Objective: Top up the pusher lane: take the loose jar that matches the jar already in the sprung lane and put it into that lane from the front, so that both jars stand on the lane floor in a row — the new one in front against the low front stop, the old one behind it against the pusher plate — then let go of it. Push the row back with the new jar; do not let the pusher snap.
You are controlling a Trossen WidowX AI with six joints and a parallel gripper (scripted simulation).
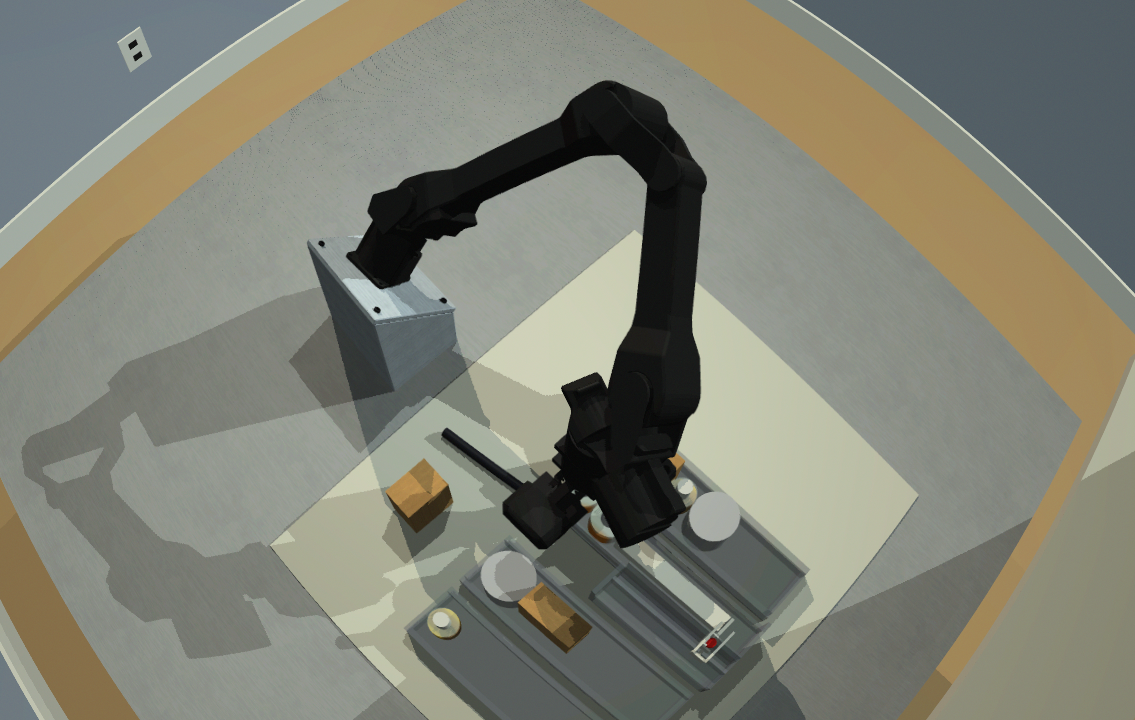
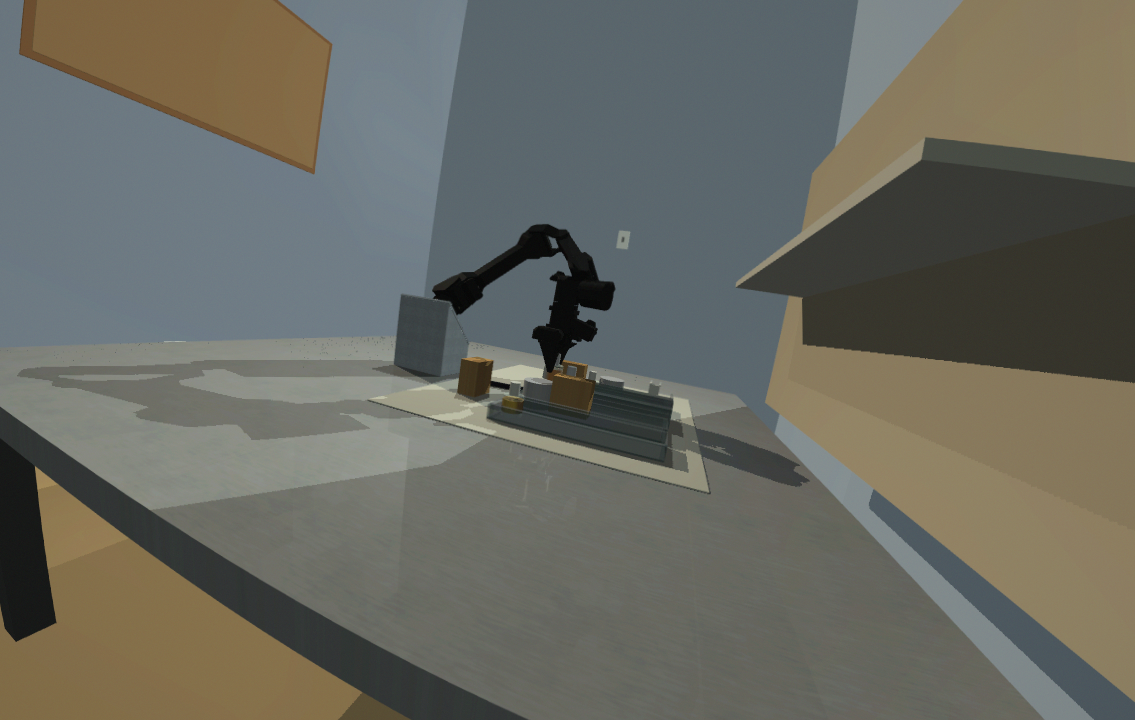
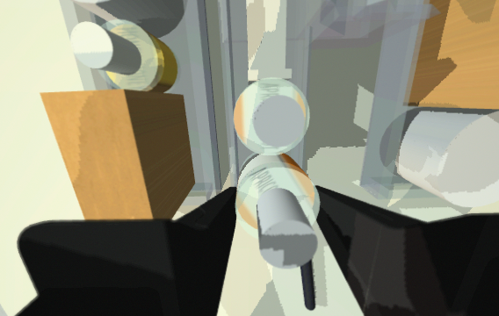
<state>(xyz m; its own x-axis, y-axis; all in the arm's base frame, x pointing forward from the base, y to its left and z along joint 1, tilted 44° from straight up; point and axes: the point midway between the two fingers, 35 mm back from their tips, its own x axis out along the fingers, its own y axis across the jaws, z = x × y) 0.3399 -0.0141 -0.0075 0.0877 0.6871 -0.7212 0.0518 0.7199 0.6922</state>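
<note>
My gripper [image 3: 273,193] [image 2: 550,369] is shut on a jar [image 3: 249,205] with an orange label, a clear shoulder and a grey cap, at the front end of the sprung lane. A matching jar [image 3: 244,115] [image 1: 601,528] stands in the lane just ahead of it, next to the white pusher plate [image 3: 270,74]. In the wrist view the two jars look close together or touching. The held jar's base and the low front stop are hidden, so I cannot tell whether it stands on the lane floor. The arm hides most of the gripper in the top view.
Yellow jars [image 3: 162,61] [image 1: 443,624] and white tubs [image 3: 473,158] [image 1: 508,575] [image 1: 714,516] stand in neighbouring lanes. Wooden blocks [image 3: 100,154] [image 3: 478,66] [image 1: 553,616] flank the sprung lane. Another block [image 1: 419,494] and a black rod [image 1: 477,457] [image 3: 307,285] lie before the lanes.
</note>
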